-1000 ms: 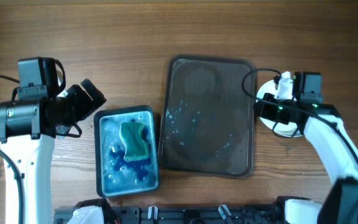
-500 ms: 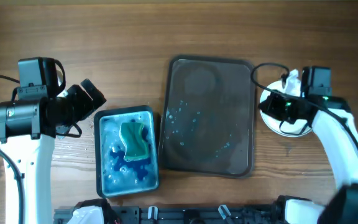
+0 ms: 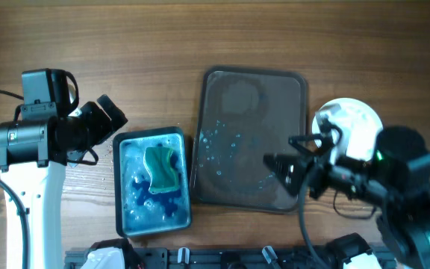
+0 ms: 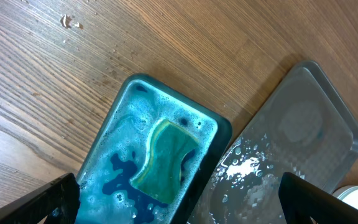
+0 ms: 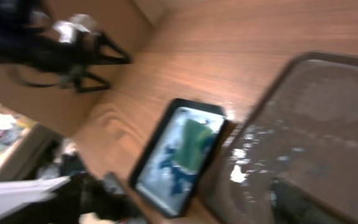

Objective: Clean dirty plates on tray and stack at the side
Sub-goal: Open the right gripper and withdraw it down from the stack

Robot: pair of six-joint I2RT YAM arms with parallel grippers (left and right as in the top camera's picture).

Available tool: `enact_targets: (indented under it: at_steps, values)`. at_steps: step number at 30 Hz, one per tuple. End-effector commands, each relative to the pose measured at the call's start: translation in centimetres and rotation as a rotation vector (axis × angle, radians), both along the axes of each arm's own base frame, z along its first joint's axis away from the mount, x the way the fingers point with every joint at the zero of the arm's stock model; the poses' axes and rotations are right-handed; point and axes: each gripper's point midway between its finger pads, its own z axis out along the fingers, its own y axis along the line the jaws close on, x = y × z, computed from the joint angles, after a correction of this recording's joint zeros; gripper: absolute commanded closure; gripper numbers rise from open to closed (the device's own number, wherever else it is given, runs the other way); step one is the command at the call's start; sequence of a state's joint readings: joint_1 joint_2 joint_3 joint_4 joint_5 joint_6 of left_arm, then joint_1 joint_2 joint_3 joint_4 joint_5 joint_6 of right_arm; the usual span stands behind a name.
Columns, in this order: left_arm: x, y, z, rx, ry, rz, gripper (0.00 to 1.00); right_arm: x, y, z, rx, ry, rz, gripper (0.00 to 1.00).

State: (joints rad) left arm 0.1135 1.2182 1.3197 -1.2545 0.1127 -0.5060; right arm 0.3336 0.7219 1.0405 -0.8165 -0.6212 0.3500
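A wooden counter [image 3: 163, 45] is seen from above. A grey tray [image 3: 245, 97] sits in the middle, wet and flecked with suds, and no plate is visible on it. A white plate [image 3: 357, 123] rests on the counter just right of the tray; whether more lie beneath it cannot be told.

The right hand [image 3: 284, 169] hovers over the tray's lower right rim. It appears empty, and its fingers are spread nearly wide. The left hand [image 3: 109, 113] is spread wide and empty, above a teal tub [image 3: 120, 179] of blue soapy water holding a green sponge [image 3: 161, 166].

The main risk is the right arm: its body and looped cable pass right beside the plate, so a careless swing could knock or drag it. A low hand could also catch the tray's rim and shove the tray into the tub.
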Motion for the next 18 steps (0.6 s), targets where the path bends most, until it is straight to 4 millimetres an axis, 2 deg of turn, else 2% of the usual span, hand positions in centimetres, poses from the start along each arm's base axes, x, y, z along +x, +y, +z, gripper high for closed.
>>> enact_targets:
  at_steps: [1,4,7,9,11,13,18]
  values:
    - [0.1,0.4,0.6,0.018,-0.018,0.005,0.0,-1.9,-0.4,0.7,0.098,0.125,-0.058,0.0]
    - [0.1,0.4,0.6,0.018,-0.018,0.005,0.0,-2.3,-0.9,1.2,0.024,-0.033,-0.022,0.0]
    - [0.1,0.4,0.6,0.018,-0.018,0.005,0.0,-1.8,-1.9,2.3,-0.028,-0.183,-0.056,0.0]
    - [0.1,0.4,0.6,0.017,-0.018,0.005,0.0,-0.9,-3.2,2.3,-0.096,-0.255,-0.127,0.0]
    - [0.1,0.4,0.6,0.017,-0.018,0.005,0.0,0.7,-5.8,1.3,-0.166,-0.268,-0.298,0.01]
    - [0.1,0.4,0.6,0.017,-0.018,0.005,0.0,1.5,-8.1,0.0,-0.19,-0.246,-0.429,0.0]
    - [0.1,0.4,0.6,0.017,-0.018,0.005,0.0,1.4,-11.9,-4.5,-0.202,-0.202,-0.621,0.0]
